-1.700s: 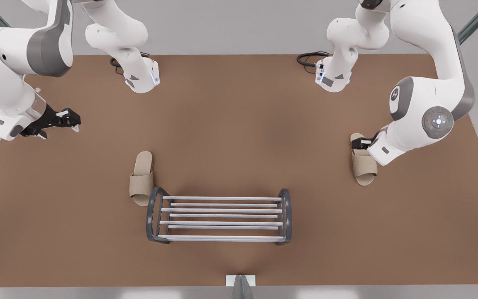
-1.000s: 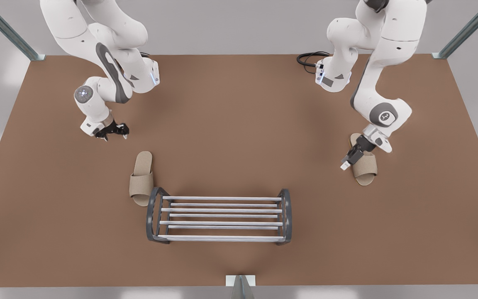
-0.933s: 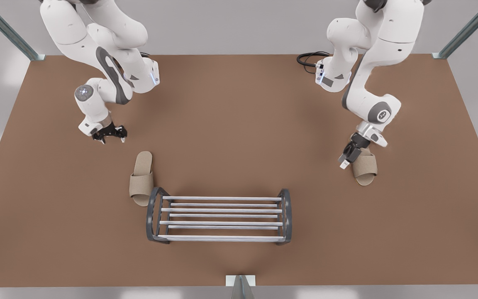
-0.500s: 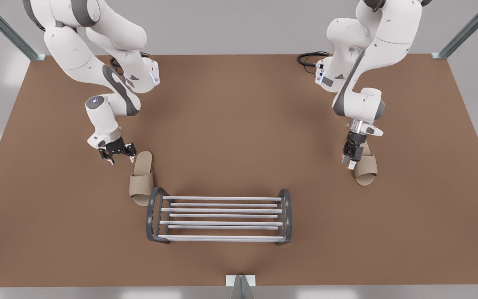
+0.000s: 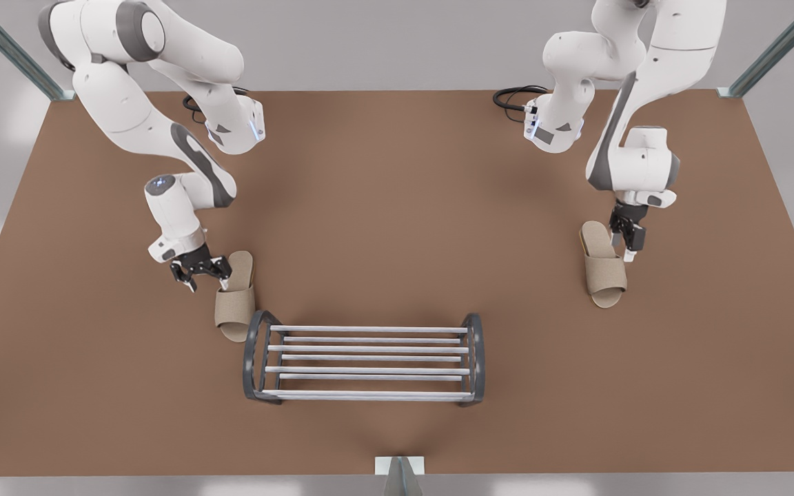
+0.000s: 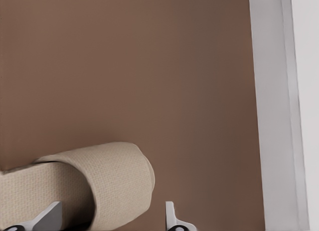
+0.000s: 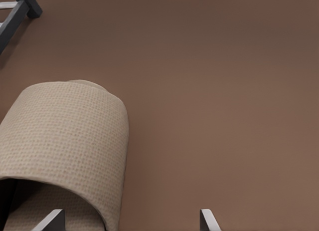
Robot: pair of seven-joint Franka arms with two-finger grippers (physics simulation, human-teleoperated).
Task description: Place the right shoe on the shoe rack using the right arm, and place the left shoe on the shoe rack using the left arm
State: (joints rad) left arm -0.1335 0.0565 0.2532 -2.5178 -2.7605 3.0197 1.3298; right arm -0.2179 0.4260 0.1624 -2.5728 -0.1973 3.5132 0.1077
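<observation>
Two beige slippers lie flat on the brown table. The right shoe [image 5: 235,303] [image 7: 65,136] lies against the end of the shoe rack [image 5: 369,349] [image 7: 15,11] on the front view's left. My right gripper [image 5: 204,279] [image 7: 130,221] hangs open just beside its strap. The left shoe [image 5: 604,272] [image 6: 99,176] lies alone toward the front view's right. Over its outer edge my left gripper [image 5: 628,251] [image 6: 110,218] stands open, and the strap's side sits between the fingertips. Neither gripper holds anything. The rack's silver bars carry nothing.
Black cables [image 5: 517,96] lie by the arm bases at the back. A small grey mount [image 5: 400,468] sits at the table's near edge. The table's near edge [image 6: 276,116] runs well away from the left shoe's toe side. Wide bare tabletop [image 5: 397,220] lies between the shoes.
Both arms swung inward and down from high, spread poses. The right gripper came down to the right shoe's strap. The left gripper crossed from the left shoe's inner side to its outer side.
</observation>
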